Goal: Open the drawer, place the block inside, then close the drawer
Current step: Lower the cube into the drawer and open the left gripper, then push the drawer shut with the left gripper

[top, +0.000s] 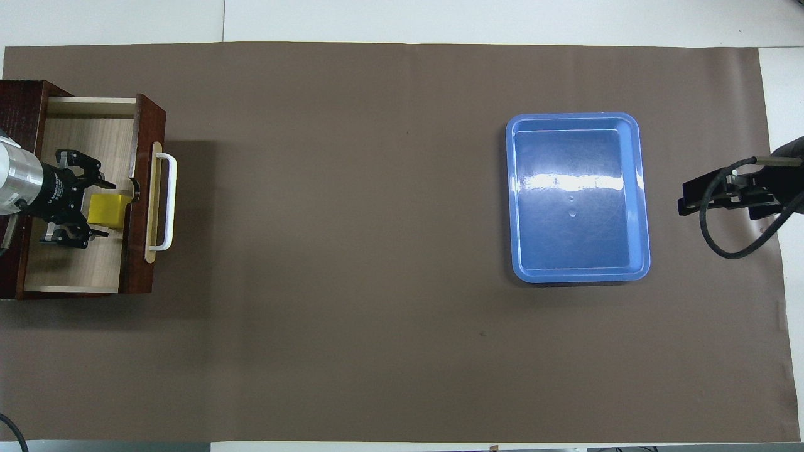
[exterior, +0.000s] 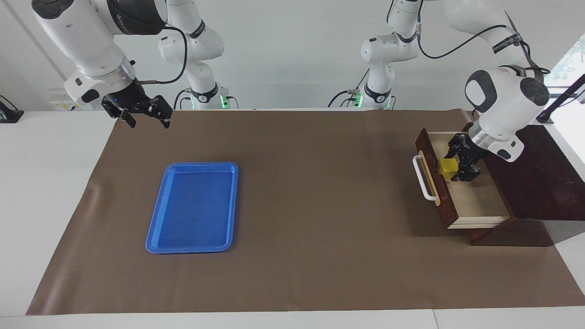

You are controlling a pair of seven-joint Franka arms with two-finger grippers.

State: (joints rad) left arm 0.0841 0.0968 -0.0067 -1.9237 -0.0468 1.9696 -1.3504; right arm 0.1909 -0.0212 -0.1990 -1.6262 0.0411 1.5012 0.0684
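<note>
The drawer (exterior: 475,201) of the dark brown box stands pulled out at the left arm's end of the table, its white handle (exterior: 422,180) facing the table's middle. The yellow block (exterior: 448,167) rests on the drawer's pale floor (top: 75,263), just inside the front wall. My left gripper (exterior: 459,162) is low in the drawer, open, with one finger on each side of the block (top: 100,210) and a gap between fingers and block in the overhead view (top: 108,209). My right gripper (exterior: 146,116) is open and empty, up in the air over the mat's edge at the right arm's end.
A flat blue tray (exterior: 192,208) lies empty on the brown mat toward the right arm's end; it also shows in the overhead view (top: 578,198). The dark box's top (exterior: 539,183) extends from the drawer to the table's edge.
</note>
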